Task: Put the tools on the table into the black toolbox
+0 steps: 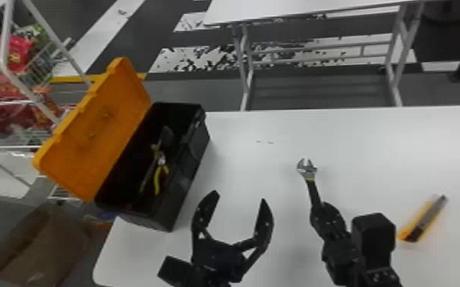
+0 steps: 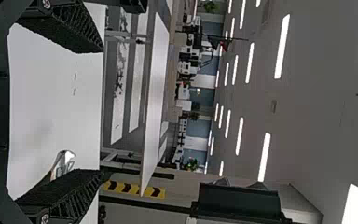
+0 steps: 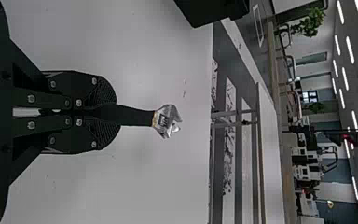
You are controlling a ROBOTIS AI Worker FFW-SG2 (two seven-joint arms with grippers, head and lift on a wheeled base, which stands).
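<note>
At the near side, the left claw (image 1: 238, 196) is wide open over the white table (image 1: 256, 152). Right of it, the right claw (image 1: 323, 213) squeezes the dark handle of the wrench (image 1: 307, 170), its shiny end pointing far. Farther right lies the yellow knife (image 1: 422, 220). On the left, the black toolbox (image 1: 187, 171) has its orange lid (image 1: 99, 133) up and yellow pliers (image 1: 160, 173) inside.

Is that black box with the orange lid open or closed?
Open: the orange lid stands tilted back, and yellow-handled pliers show inside the black toolbox.
</note>
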